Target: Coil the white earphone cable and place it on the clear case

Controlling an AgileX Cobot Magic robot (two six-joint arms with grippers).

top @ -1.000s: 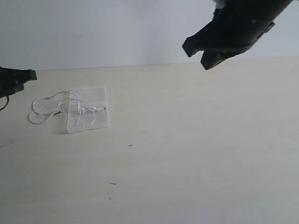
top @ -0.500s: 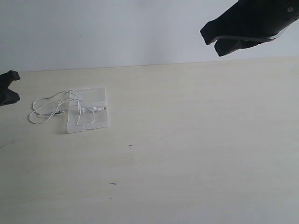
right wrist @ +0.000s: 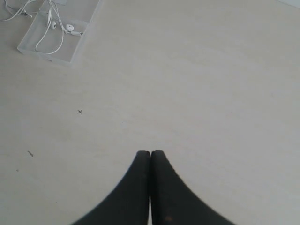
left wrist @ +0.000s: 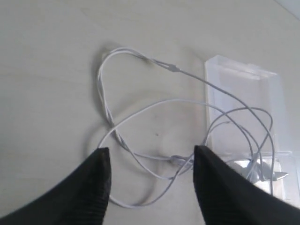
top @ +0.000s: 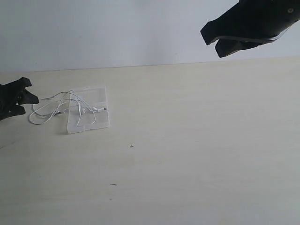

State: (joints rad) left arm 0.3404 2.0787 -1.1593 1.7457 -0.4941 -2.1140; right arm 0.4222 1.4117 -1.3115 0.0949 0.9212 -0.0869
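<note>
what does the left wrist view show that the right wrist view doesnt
Only the left wrist view: the left gripper, jaws open, close to the loops of the white earphone cable that lie on the table off the clear case, and the slim pod on the wire. Only the right wrist view: the right gripper, shut, far from the case, plus a small x mark and a dark fleck. Both: the cable lying partly on the case, partly on the light table.
</note>
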